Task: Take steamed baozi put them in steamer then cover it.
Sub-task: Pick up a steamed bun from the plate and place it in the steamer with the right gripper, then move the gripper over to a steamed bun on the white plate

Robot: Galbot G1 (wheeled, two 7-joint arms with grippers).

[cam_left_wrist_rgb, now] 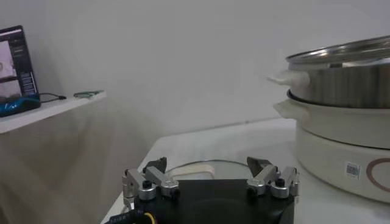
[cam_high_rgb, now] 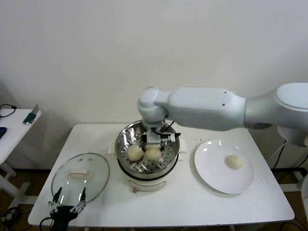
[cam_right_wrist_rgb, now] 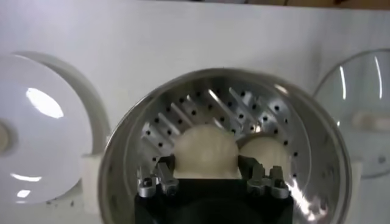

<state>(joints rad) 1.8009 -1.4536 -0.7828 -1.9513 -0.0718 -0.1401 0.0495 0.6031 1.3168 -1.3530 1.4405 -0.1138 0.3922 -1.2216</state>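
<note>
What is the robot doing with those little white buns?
The right gripper is down inside the steamer, shut on a steamed baozi that sits beside another baozi already in there. One more baozi waits on the white plate. The glass cover lies on the table, with the open left gripper parked at its edge.

Head view high, facing forward and down over the white table, right wrist view close above the steamer looking straight in, left wrist view low at table level, facing the steamer's side, steamer common to all three.
</note>
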